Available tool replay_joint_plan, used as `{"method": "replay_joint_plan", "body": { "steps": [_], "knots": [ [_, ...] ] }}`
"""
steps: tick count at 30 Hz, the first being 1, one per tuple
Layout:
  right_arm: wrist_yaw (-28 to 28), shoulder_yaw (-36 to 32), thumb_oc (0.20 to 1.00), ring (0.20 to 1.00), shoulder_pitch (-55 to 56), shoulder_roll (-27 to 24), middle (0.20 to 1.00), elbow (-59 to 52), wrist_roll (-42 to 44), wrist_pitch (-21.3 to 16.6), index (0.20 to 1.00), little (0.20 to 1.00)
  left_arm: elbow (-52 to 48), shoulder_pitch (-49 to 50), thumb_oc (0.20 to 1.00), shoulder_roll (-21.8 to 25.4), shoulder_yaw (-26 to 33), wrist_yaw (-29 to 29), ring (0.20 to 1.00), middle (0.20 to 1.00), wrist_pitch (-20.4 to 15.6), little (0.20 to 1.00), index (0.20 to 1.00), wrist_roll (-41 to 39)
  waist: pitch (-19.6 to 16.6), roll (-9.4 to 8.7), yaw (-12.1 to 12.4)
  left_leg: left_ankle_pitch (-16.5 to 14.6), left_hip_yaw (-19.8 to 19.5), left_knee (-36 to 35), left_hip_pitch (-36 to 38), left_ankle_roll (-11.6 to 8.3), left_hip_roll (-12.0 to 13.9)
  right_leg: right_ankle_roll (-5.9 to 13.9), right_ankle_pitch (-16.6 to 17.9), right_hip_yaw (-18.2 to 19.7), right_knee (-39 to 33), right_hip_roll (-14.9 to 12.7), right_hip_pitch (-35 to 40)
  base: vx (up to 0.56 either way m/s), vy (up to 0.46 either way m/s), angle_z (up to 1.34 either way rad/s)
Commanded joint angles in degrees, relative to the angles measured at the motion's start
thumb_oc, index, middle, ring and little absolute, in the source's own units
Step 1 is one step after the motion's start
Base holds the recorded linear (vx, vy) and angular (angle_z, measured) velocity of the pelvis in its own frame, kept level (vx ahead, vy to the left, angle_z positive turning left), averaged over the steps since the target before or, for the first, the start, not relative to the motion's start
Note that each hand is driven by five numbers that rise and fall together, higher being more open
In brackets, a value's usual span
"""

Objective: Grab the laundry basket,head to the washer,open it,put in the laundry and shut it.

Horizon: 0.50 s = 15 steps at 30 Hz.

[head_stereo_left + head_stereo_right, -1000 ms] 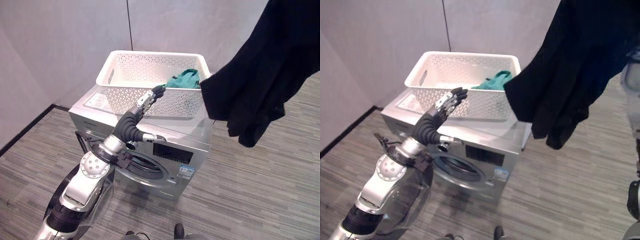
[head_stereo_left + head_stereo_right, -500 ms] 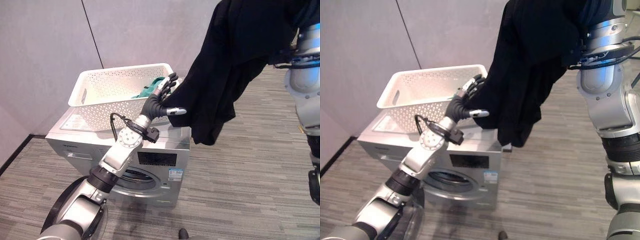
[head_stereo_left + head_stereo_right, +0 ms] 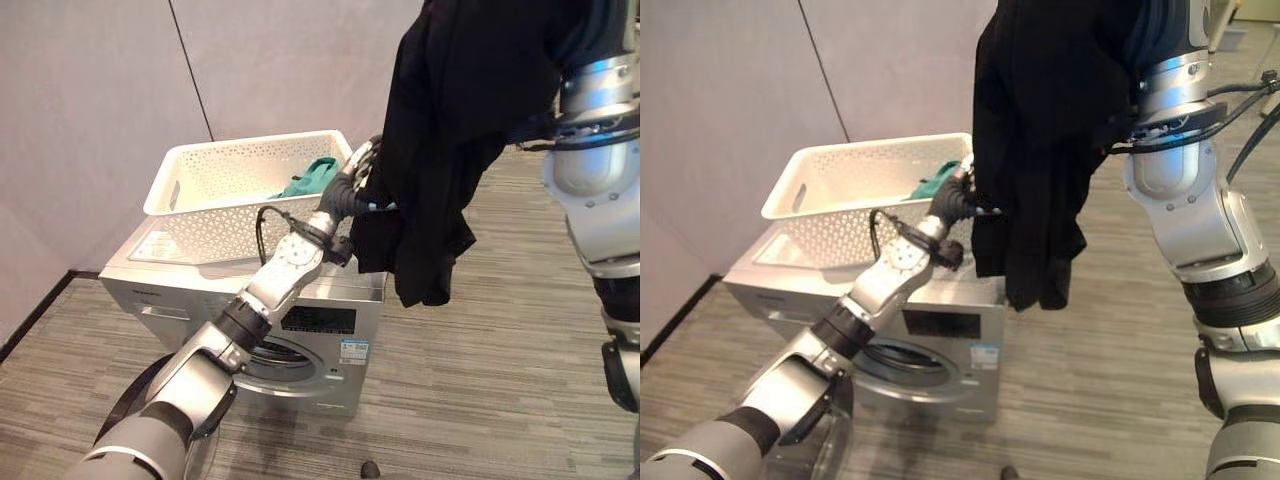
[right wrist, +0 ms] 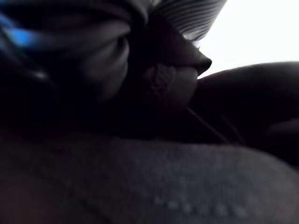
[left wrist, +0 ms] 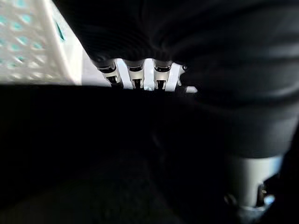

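A black garment [image 3: 450, 130] hangs high from my raised right arm [image 3: 1170, 190]; the right hand is buried in the cloth. Its lower edge dangles beside the right corner of the white perforated laundry basket [image 3: 215, 235]. The basket stands on top of the silver washer [image 3: 330, 320] with a teal garment [image 3: 312, 178] inside. My left hand [image 3: 345, 192] reaches over the washer's top into the black garment's left edge, where the cloth covers its front part [image 5: 135, 77]. The washer's round door [image 3: 830, 440] stands open to the left, partly behind my left arm.
A grey wall [image 3: 280, 70] rises right behind the washer. Striped wood-look floor [image 3: 480, 380] stretches out to the right and in front. A dark baseboard [image 3: 30, 310] runs along the wall at the left.
The camera has shifted. My left hand has gone from the basket's front wall rightward into the black garment's edge. The garment now hangs closer to the basket's right corner.
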Motion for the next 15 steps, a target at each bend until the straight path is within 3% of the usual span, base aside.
{"method": "replay_joint_plan", "body": {
  "steps": [1,13,15],
  "knots": [
    [-0.3,-0.8,0.2,0.2,-2.8,-1.4,0.2,-0.7,3.3,-1.7,0.2,0.2,3.8,-10.2,1.0,-1.7,-4.2,1.8,1.0,1.0,-2.5,1.0,1.0,-2.0,-3.0,-0.09,0.3,10.4,-3.4,-2.7,-6.0,-2.33,3.6,0.86,-12.8,1.0,4.5,-0.2,5.1,0.01,-0.009,0.09],
    [0.4,-1.8,0.2,0.2,3.7,1.3,0.2,-2.9,8.0,-1.3,0.2,0.2,5.2,-12.6,1.0,-6.6,-6.5,2.9,1.0,1.0,-1.5,1.0,1.0,-7.4,-2.7,-0.06,-0.3,10.5,-4.1,-1.2,-8.3,-2.78,3.3,0.28,-13.5,-0.9,5.2,-0.1,5.2,0.0,-0.004,0.16],
    [-0.2,-0.9,0.2,0.2,3.7,3.7,0.2,-1.7,10.4,-1.1,0.2,0.2,7.5,-13.9,1.0,-8.4,-7.0,3.7,1.0,1.0,-1.1,1.0,1.0,-8.9,-3.0,-0.06,-0.4,10.4,-3.9,-1.5,-8.1,-2.82,3.3,0.24,-13.7,-1.4,5.4,-0.1,5.3,0.01,0.002,0.23]
  ]
}}
